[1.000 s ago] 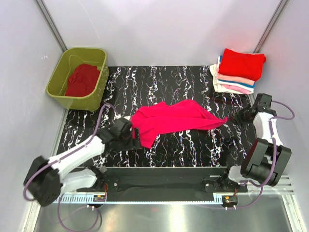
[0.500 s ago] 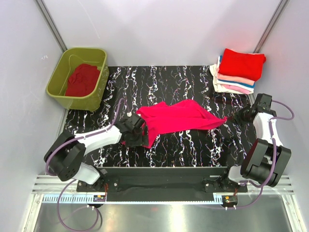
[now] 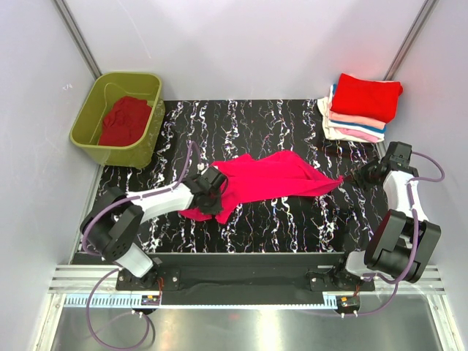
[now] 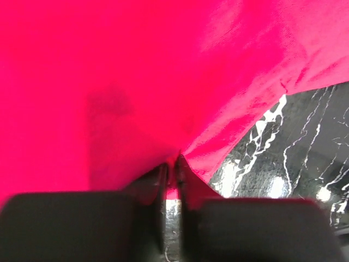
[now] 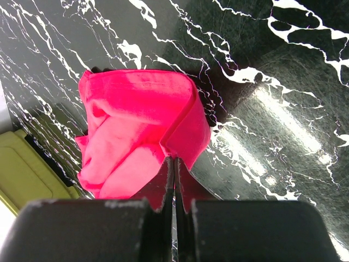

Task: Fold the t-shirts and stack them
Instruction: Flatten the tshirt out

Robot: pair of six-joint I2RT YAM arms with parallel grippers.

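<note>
Left wrist view: left hand (image 4: 170,164) has both fingers pressed together on a fold of the magenta-pink cloth t-shirt (image 4: 109,71); a sliver of pink shows between the jaws, so this reads as a pinch; cloth fills most of the view.

Right wrist view: right hand (image 5: 173,161) is likewise pressed together, nipping a doubled corner of the same shirt, which bunches just beyond the tips.

Top external view: the shirt lies crumpled and drawn out across the middle of the black white-veined bench (image 3: 292,131), with the left hand at its left end and the right hand at its far-right tip; sleeves and neck cannot be made out. A stack of folded t-shirts (image 3: 362,106), red over pale pink and white, sits at the far-right corner, well apart; a crumpled red t-shirt (image 3: 124,121) lies in the olive-green plastic tub (image 3: 110,155) at far left.

Judgement: the step in hand is spreading this shirt flat before the first fold. The next move likely calls for lifting evenly and drawing the hands apart until the cloth tautens, then laying it smooth; risk: the left pinch may hold a mid-fold rather than a true corner, so the shirt could open skewed.
</note>
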